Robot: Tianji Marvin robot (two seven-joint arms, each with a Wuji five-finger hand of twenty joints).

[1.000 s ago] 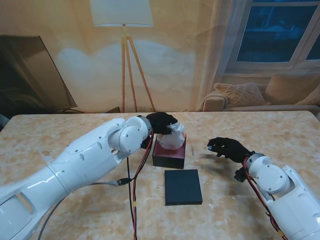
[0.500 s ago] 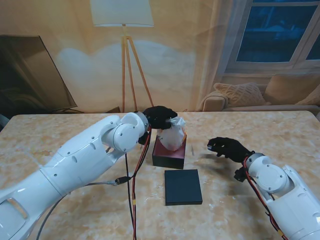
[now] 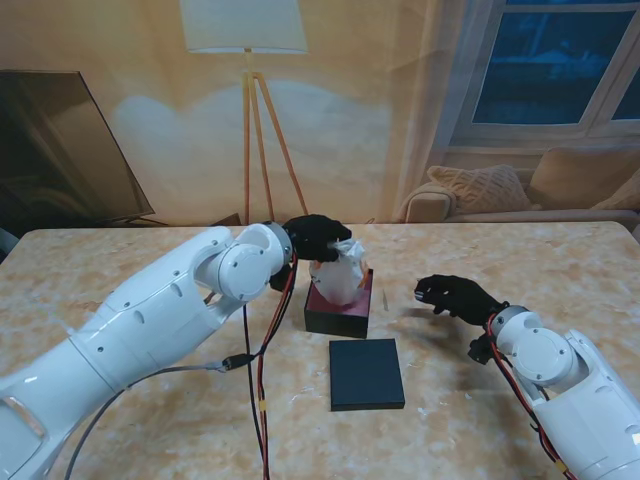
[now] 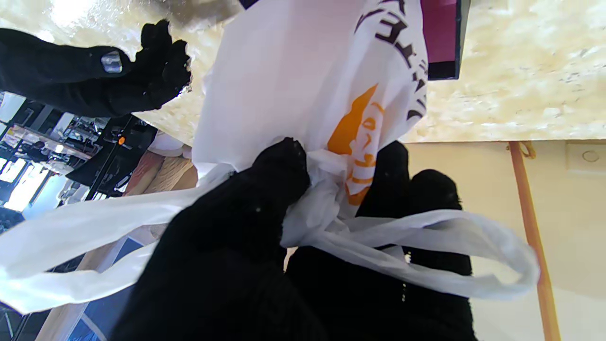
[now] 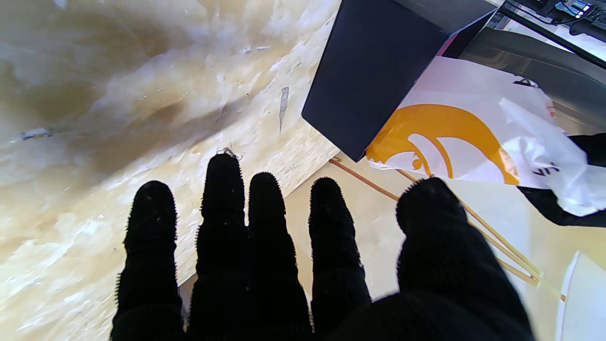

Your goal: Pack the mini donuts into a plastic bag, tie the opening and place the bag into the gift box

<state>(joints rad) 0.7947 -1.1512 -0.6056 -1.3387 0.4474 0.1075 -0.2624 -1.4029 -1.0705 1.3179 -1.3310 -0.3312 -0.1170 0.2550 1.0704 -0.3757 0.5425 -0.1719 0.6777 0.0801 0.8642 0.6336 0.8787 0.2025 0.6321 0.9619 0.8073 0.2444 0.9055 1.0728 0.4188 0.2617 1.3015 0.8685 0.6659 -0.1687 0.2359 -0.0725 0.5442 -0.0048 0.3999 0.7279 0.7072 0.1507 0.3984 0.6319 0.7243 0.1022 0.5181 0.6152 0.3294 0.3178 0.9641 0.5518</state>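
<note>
- since the earlier frames the left hand (image 3: 316, 236) has risen a little, and the plastic bag (image 3: 339, 275) it carries now hangs more upright over the gift box (image 3: 339, 308).
- right hand (image 3: 452, 294) unchanged from the earlier frames: it hovers over the counter (image 3: 120, 270), well to the right of the gift box.
- left hand closed on the knotted neck of the plastic bag; in the left wrist view the fingers (image 4: 279, 175) pinch the knot and two white handle loops trail out on either side.
- plastic bag: white with an orange print, its lower end within the open, red-lined gift box; whether it rests on the box floor cannot be told.
- right hand holds nothing; in the right wrist view its fingers (image 5: 222, 189) are extended and slightly apart.
- lid (image 3: 366, 373): a dark flat panel on the counter, just nearer to me than the gift box, apart from it.
- open counter lies on the left of the gift box and between the gift box and the right hand; the far counter edge is close behind the box.
</note>
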